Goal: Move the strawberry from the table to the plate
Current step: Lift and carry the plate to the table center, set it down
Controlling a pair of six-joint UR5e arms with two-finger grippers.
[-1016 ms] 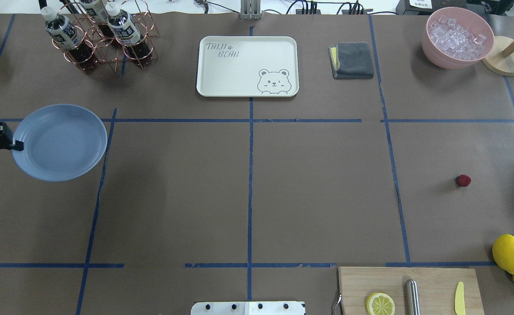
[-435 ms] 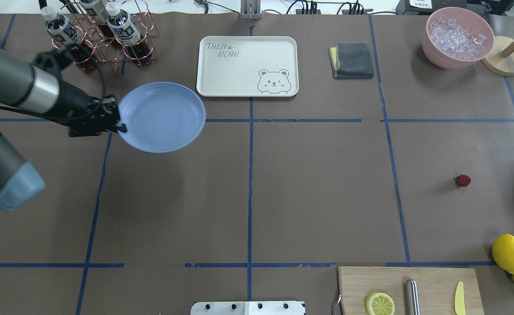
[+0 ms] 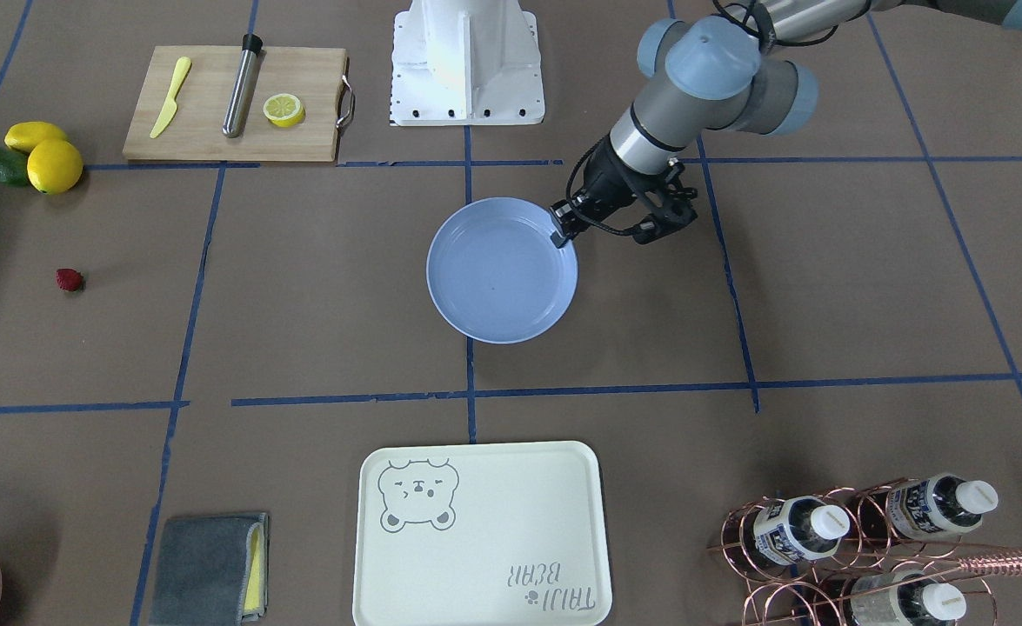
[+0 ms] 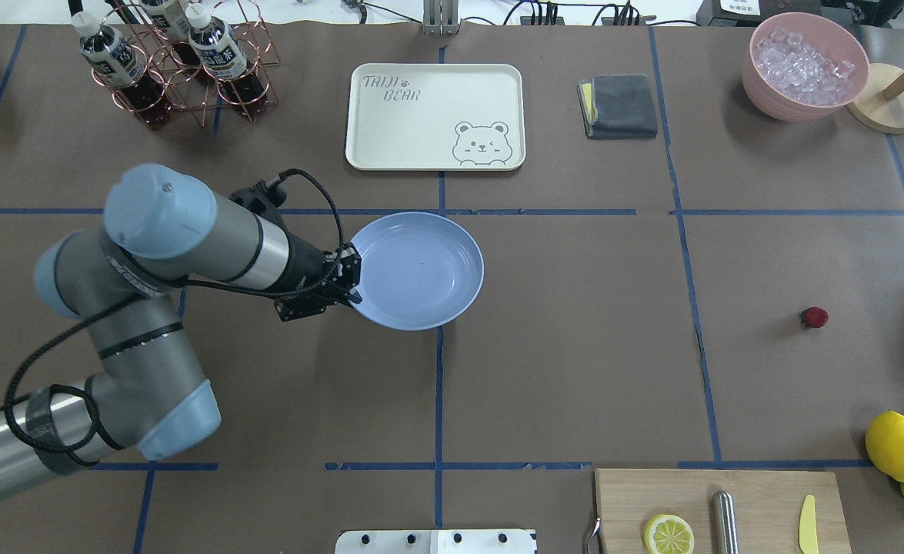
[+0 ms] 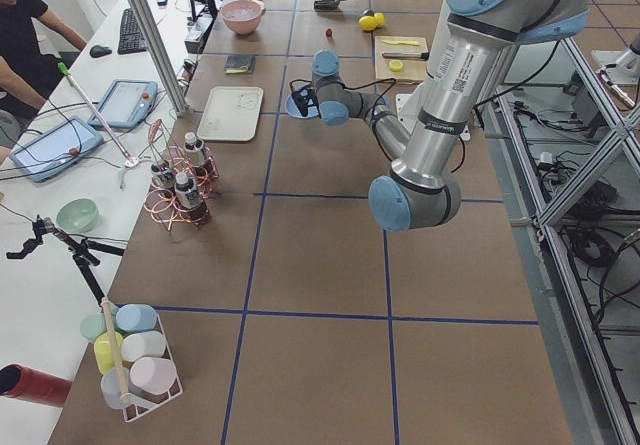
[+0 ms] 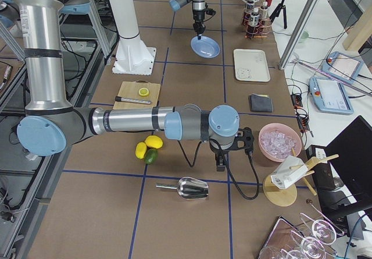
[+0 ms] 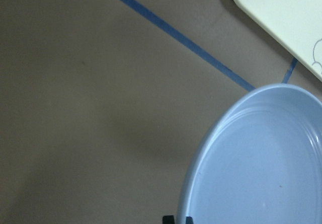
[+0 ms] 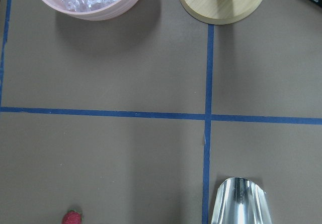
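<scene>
The left gripper [image 4: 351, 278] is clamped on the plate's [image 4: 428, 269] left rim, at the table's [image 4: 575, 369] middle. The strawberry [image 4: 814, 317] lies on the table well apart from both, far to the right. The right gripper [image 6: 221, 166] hangs nearer the strawberry; its jaws are apart.

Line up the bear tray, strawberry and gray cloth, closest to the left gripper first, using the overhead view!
1. bear tray, just beyond the left gripper holding the plate.
2. gray cloth, back right.
3. strawberry, far right.
</scene>
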